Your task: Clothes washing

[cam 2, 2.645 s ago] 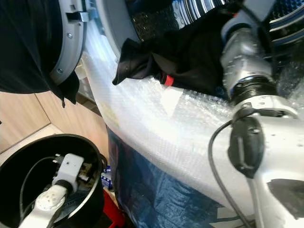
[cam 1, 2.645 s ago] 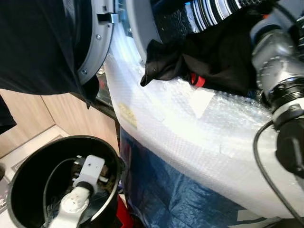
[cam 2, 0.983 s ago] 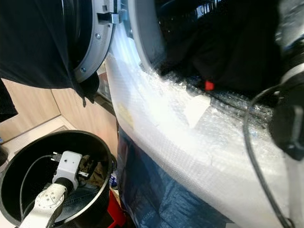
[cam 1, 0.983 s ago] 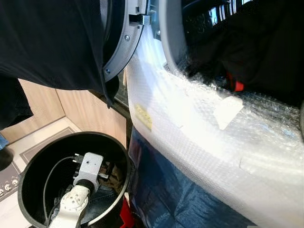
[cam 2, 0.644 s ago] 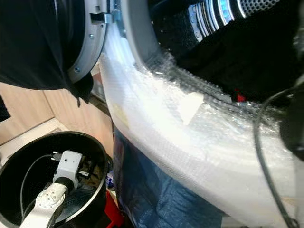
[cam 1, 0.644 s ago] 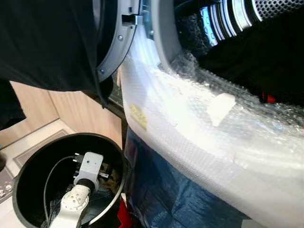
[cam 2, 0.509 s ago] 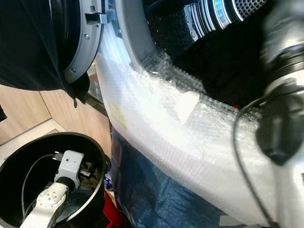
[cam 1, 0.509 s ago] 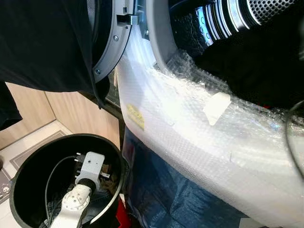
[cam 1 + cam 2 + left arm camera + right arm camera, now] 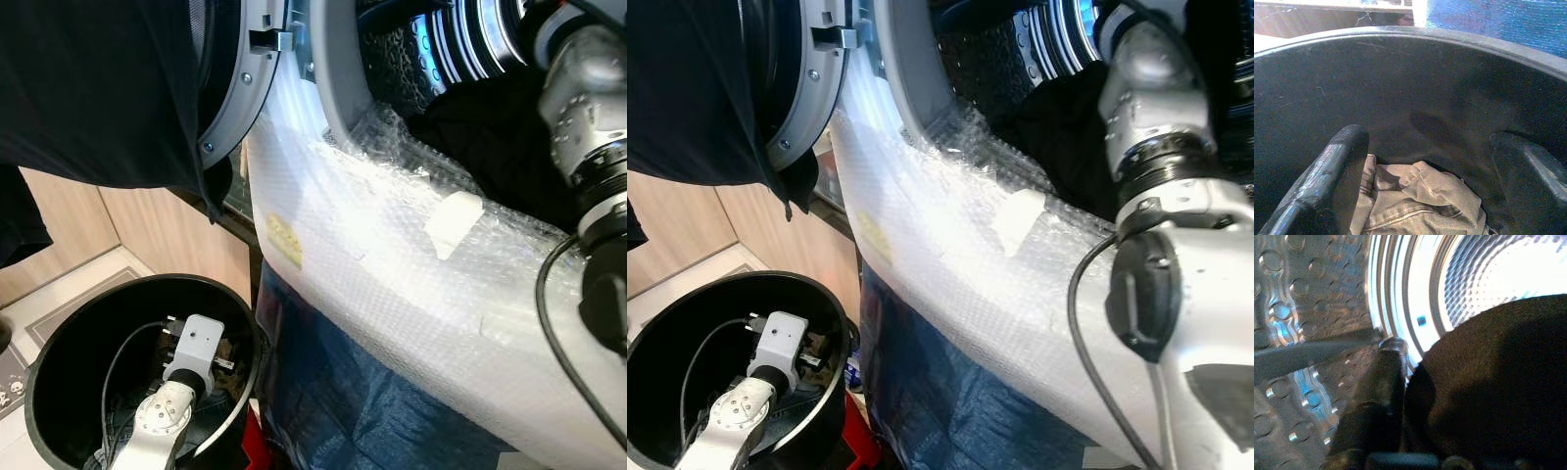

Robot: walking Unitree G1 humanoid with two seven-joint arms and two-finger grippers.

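Washer drum (image 9: pixel 460 39) holds black garment (image 9: pixel 1068 137); black bucket (image 9: pixel 59 362) holds tan garment (image 9: pixel 1415 196).

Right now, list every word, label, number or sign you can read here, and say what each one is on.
None can be read.
Yellow sticker on the washer's bubble wrap: print too blurred to read.
White tape patch on the bubble wrap: blank as far as can be seen.
Black bucket with the left hand inside: no writing visible.

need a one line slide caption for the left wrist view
Left gripper, fingers spread, hovers inside the black bucket above a crumpled beige garment.
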